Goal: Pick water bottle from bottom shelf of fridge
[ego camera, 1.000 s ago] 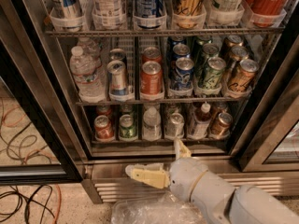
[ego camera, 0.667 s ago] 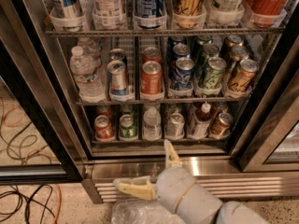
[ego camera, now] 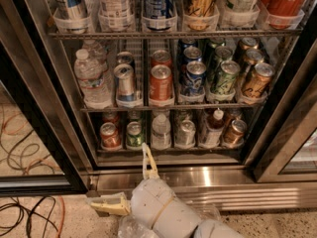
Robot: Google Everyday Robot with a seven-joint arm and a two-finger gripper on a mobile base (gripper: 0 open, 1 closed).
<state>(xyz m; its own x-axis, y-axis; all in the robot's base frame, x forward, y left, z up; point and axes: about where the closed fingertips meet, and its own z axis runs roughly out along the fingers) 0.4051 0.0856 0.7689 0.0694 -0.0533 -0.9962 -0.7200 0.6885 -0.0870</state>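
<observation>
The water bottle is small, clear and white-capped. It stands upright in the middle lane of the bottom shelf of the fridge, between a green can and a silver can. My gripper is below and in front of the shelf, left of the bottle, and it is open with nothing held. One pale finger points up at the shelf's steel lip; the other finger points left over the floor. The white wrist fills the bottom centre.
A red can and a bottle with a reddish-orange cap share the bottom shelf. A larger clear bottle and several cans fill the middle rack. Black door frames flank the opening. Cables lie on the floor at left, and crinkled plastic lies under the arm.
The arm has slid left and the gripper has turned, so one finger now points up at the shelf lip. The fingers stay spread. Nothing on the shelves moved.
</observation>
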